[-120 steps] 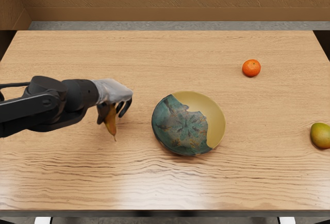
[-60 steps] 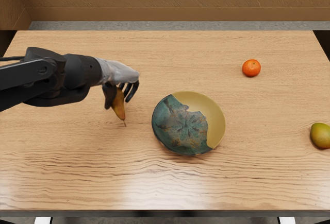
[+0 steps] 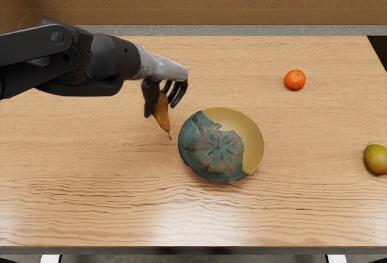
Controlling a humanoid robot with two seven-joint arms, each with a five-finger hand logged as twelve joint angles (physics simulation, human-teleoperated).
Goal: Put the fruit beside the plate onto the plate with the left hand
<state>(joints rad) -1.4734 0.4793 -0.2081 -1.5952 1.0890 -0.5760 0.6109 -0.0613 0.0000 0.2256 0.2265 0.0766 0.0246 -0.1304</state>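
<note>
As it clasps the fruit [image 3: 161, 113], the robot hand [image 3: 163, 87] hovers beside the plate [image 3: 249, 131].

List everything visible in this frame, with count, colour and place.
table: one, light wood, fills the view
plate: one, teal and yellow, centre of the table, nothing on it
orange: one, orange, on the table behind and right of the plate
mango: one, green-yellow, at the table's right edge
pear: one, yellow-brown, hanging stem down in the hand, just left of the plate
left hand: one, grey with dark fingers, on a black arm from the left, closed on the pear
</note>
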